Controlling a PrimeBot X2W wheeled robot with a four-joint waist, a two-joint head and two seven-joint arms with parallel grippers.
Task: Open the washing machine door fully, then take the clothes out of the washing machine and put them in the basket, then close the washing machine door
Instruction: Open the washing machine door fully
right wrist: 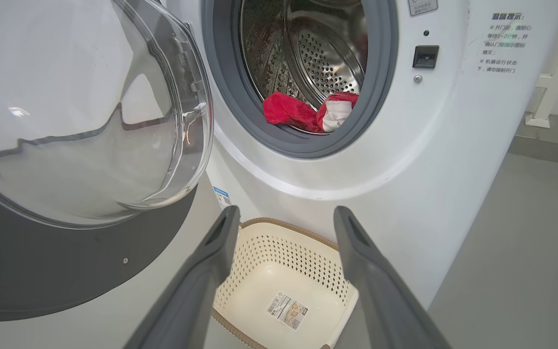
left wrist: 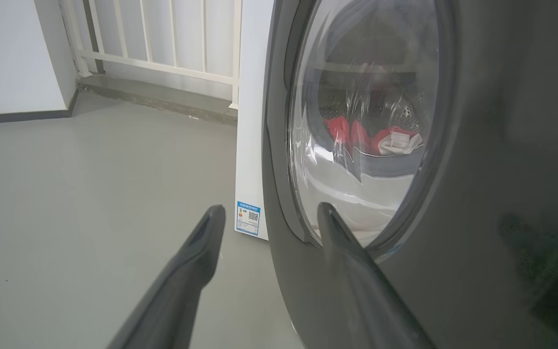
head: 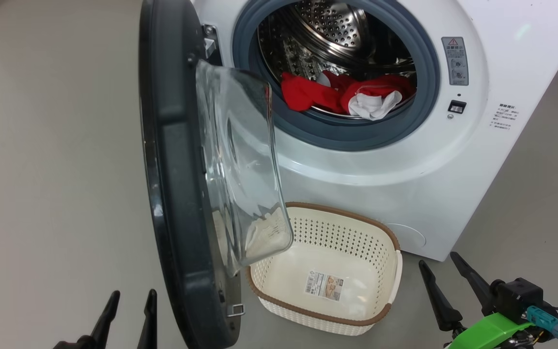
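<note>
Your stock, item by item.

- Clothes [head: 347, 94]: red with a white part, heaped low at the front of the drum [head: 327, 29], against the grey-blue ring [head: 337, 135].
- Washer [head: 405, 169]: white, standing on the floor [head: 56, 169].
- Door [head: 177, 160]: swung wide on the washer's left, edge-on to your head view, glass bowl [head: 240, 165] bulging to the right.
- Basket [head: 330, 232]: on the floor just before the washer, under the opening, label [head: 325, 285] showing on its bottom.
- Left pincer [head: 133, 293]: released, fingers spread, gripping nothing, low by the door's outer face. You cannot tell whether one finger touches the rim.
- Right pincer [head: 438, 259]: released, fingers spread, gripping nothing, over the floor right of the basket, pointing towards it and the washer.
</note>
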